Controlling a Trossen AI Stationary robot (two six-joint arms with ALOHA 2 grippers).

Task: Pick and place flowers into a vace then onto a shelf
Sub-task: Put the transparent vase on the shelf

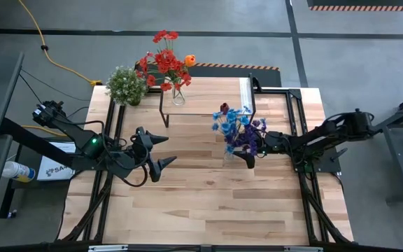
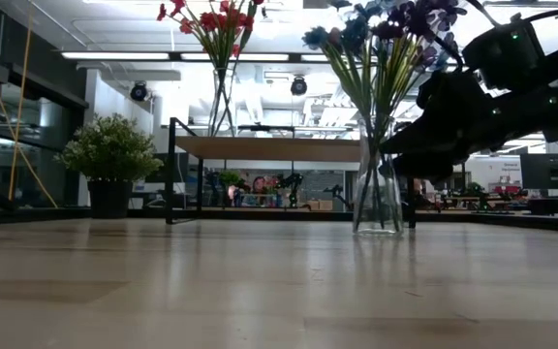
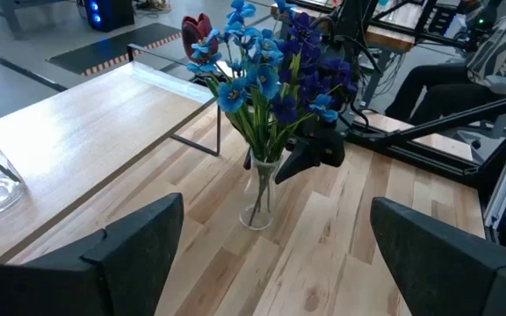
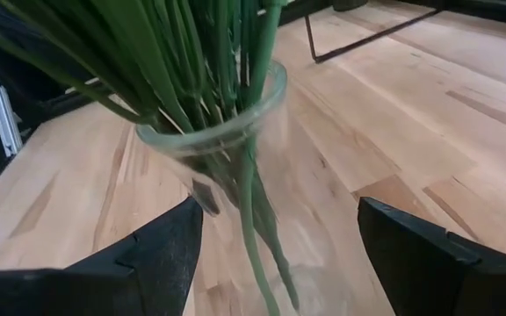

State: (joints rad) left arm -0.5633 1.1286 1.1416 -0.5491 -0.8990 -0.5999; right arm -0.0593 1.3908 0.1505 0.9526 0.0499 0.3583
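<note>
From above, the shelf (image 1: 205, 98) sat at upper centre, carrying a clear vase of red flowers (image 1: 164, 61) with an orange tulip (image 1: 189, 60); a bushy potted plant (image 1: 126, 85) stood at its left. Right of centre, the blue and purple flowers (image 1: 235, 127) filled a second glass vase (image 1: 229, 155). The left gripper (image 1: 161, 151) hung released at centre-left; the right gripper (image 1: 252, 148) spread around that vase.

At table level, green stems crowded the flared vase (image 2: 377, 199) on the glossy wooden table (image 2: 260, 291).

The left wrist showed a dark red bud (image 3: 196, 32) among the blue petals.

The right wrist showed both fingers (image 4: 165, 250) flanking the smooth glass rim, apart from it.
</note>
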